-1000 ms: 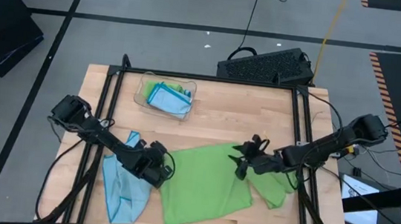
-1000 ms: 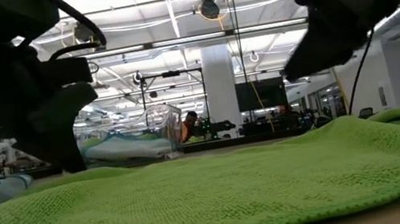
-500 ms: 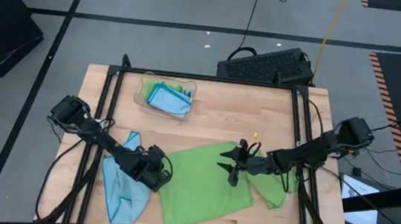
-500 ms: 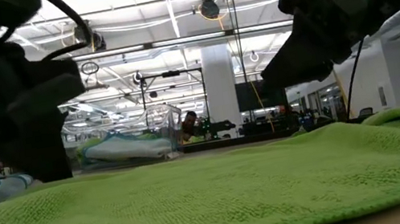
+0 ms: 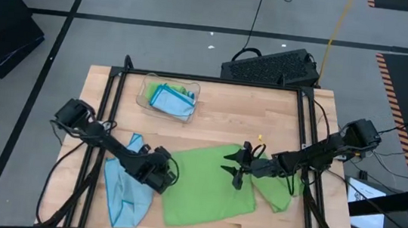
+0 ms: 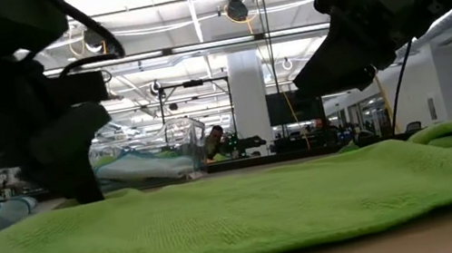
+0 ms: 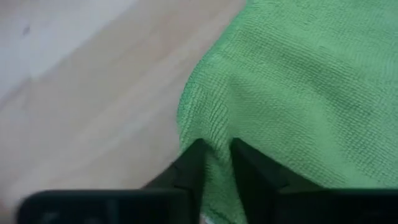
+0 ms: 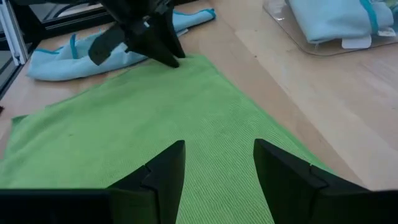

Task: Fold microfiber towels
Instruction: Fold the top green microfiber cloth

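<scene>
Left pincer [image 7: 214, 163] pinches one green towel [image 5: 208, 186].

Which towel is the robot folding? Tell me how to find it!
Look at the wooden table, at the side away from the clear tray. Between the two arms lies the big lime green towel, spread flat. The blue towel beside it is crumpled, and the smaller green towel is bunched.

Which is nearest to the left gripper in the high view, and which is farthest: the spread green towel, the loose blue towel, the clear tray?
1. Spread green towel: its far-left corner is at the left gripper.
2. Loose blue towel: beside it, toward the table's left edge.
3. Clear tray: at the far side.
</scene>
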